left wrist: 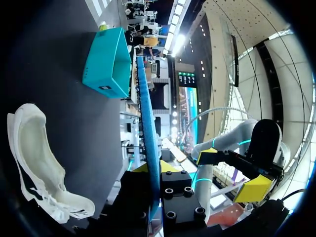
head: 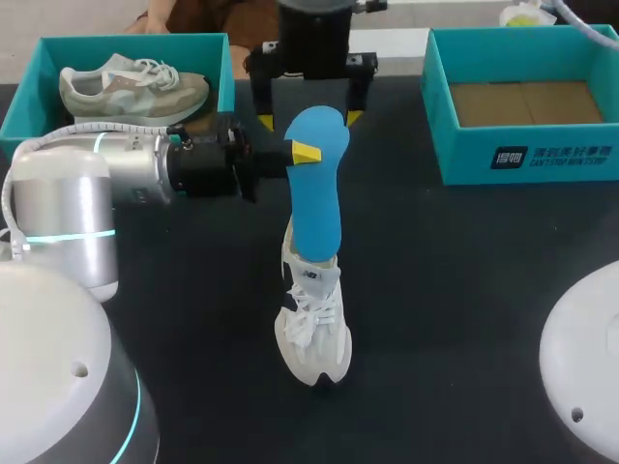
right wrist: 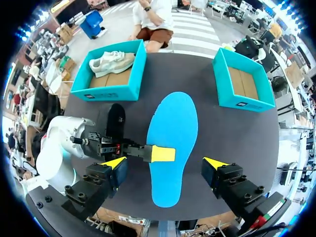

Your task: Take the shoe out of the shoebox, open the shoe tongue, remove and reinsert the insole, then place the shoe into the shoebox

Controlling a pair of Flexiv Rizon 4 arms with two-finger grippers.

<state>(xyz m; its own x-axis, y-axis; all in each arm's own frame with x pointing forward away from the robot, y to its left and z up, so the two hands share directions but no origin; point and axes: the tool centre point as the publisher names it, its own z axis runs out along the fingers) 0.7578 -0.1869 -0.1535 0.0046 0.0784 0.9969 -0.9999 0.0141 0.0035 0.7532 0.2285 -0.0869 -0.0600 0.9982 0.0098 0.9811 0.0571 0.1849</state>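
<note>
The left gripper [head: 306,152] is clamped on one long edge of the smooth, bright blue, foot-shaped insole [head: 314,193], a yellow tip on each face, holding it above the dark table [head: 464,290]. Below it the white laced shoe [head: 312,324] sits on the tabletop. The right gripper [right wrist: 165,165] hangs over the insole, fingers wide apart and touching nothing. A teal shoebox [head: 24,108] holding a grey-beige sneaker [head: 133,87] lies beside the left wrist, and a second shoebox [head: 459,145] well ahead of its fingers.

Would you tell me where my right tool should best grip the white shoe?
Probably across the narrow sides of the white shoe near its toe, coming from above: it sits upright on its sole, and the blue insole in the left tool hangs over its heel.
</note>
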